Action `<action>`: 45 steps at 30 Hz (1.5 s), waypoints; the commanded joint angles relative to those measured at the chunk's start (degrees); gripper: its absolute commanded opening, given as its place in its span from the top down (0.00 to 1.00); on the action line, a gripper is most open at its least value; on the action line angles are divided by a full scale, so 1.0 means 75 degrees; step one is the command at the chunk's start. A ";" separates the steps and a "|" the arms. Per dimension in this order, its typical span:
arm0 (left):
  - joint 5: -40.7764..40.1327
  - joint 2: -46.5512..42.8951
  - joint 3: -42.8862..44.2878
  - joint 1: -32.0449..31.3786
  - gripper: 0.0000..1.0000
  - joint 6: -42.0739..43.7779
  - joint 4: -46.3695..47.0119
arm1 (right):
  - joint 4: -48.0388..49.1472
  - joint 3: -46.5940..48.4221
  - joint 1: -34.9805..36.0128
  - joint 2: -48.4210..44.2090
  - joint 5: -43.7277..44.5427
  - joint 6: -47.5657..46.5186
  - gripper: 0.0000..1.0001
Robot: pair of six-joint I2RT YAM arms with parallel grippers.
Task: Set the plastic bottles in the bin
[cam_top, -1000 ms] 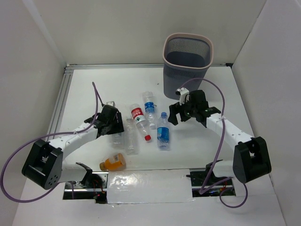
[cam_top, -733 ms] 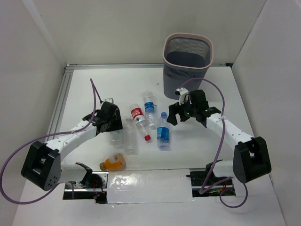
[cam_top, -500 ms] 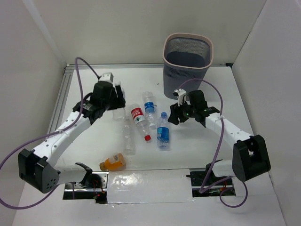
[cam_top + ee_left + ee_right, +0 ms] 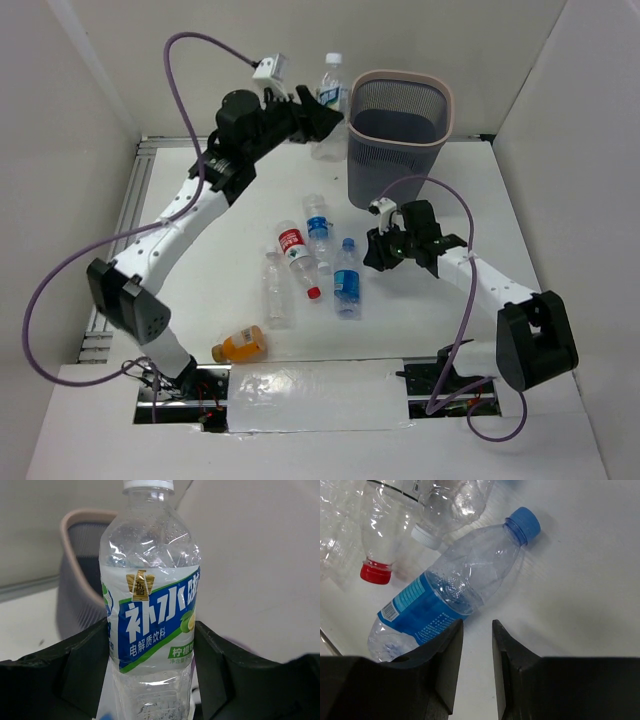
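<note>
My left gripper is raised high and shut on a clear plastic bottle with a white cap and a blue-green label. It holds the bottle upright just left of the grey mesh bin, whose rim shows behind it. Low over the table, my right gripper has its jaws a narrow gap apart with nothing between them. It sits just right of a blue-capped, blue-labelled bottle lying on the table.
More bottles lie mid-table: a red-labelled one, a blue-labelled one, a clear crushed one and a stubby orange one. White walls enclose the table on the left, back and right.
The left arm has lifted its bottle off the table and swung it up and right to the bin's left rim. The right gripper's jaws have narrowed, and it has edged toward the blue-capped bottle.
</note>
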 commanded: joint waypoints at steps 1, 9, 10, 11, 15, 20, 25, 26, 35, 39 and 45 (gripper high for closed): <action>0.0608 0.0850 0.0819 -0.0025 0.90 -0.1226 0.2618 | 0.0363 -0.0150 0.0062 -0.0377 0.0062 -0.0229 0.63; -0.0221 0.3721 0.3739 -0.0329 0.92 -0.2380 0.3710 | 0.0363 -0.0547 0.0062 -0.0891 0.0226 -0.0370 0.56; -0.0491 0.3920 0.3879 -0.0330 0.92 -0.2380 0.3863 | 0.0363 -0.0618 0.0062 -0.0892 0.0226 -0.0370 0.56; -0.0992 0.4120 0.4286 -0.0458 0.90 -0.2217 0.3865 | 0.0363 -0.0618 0.0062 -0.0962 0.0156 -0.0370 0.56; -0.1897 0.5070 0.5238 -0.0844 0.61 -0.1340 0.3642 | 0.0433 -0.0759 0.0062 -0.1138 0.0156 -0.0370 0.49; -0.2134 0.5376 0.5404 -0.0928 0.13 -0.0985 0.3560 | 0.0516 -0.0829 0.0062 -0.1209 0.0015 -0.0370 0.33; -0.2158 0.5376 0.5590 -0.0998 0.01 -0.0774 0.3490 | 0.0737 -0.0830 0.0062 -0.0917 0.0085 0.0144 0.30; -0.2157 0.5376 0.5696 -0.0998 0.01 -0.0774 0.3490 | 0.0738 -0.0748 0.0131 -0.0916 0.0085 0.0226 0.30; -0.1828 0.2139 0.2773 -0.1325 0.01 0.1274 0.3070 | 0.1055 -0.0327 0.0835 -0.0226 0.0659 0.1855 0.23; -0.2858 -0.0380 -0.0238 -0.1478 0.01 0.2084 0.2273 | 0.1393 -0.0150 0.1034 0.0080 0.0799 0.2534 0.11; -0.4557 -0.3258 -0.3969 -0.1678 0.01 0.2134 -0.0262 | 0.1792 0.0003 0.1257 0.0677 0.1676 0.2958 0.01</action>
